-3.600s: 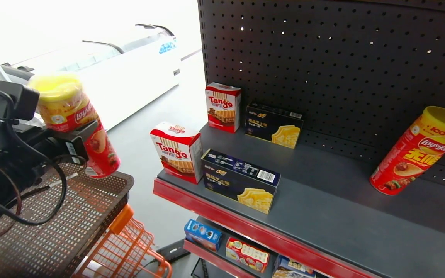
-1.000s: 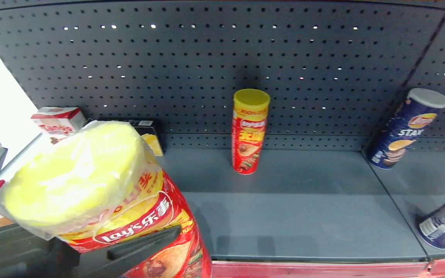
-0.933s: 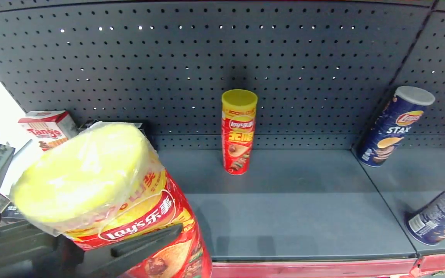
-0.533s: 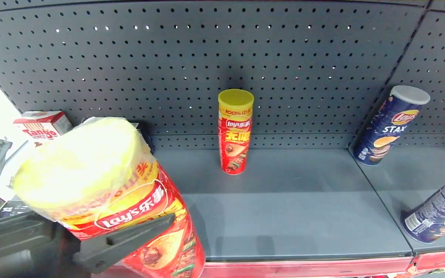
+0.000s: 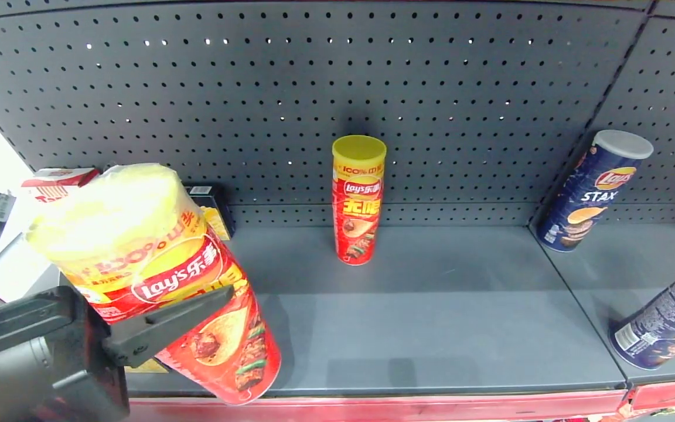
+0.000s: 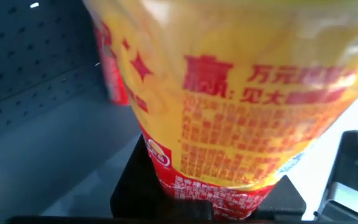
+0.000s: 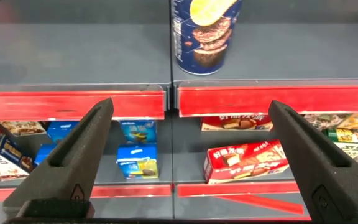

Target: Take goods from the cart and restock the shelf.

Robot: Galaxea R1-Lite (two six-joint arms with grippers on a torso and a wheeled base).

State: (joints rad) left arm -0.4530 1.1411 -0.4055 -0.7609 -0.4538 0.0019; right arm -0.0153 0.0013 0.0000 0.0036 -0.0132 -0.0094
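Red-and-yellow card under clear film makes up the crisp tube (image 5: 162,275) gripped at the lower left of the head view by the left gripper (image 5: 156,319), whose jaws are clamped across its middle. The tube is carried tilted: its long axis runs from the lid at upper left down to the base at lower right, over the front edge of the shelf (image 5: 431,328); contact cannot be told. Bare shelf lies between it and the matching tube (image 5: 358,199) standing upright at centre, so righting and an inward carry are judged necessary. The right gripper (image 7: 191,109), jaws spread wide and empty, is seen below a blue tube (image 7: 205,34).
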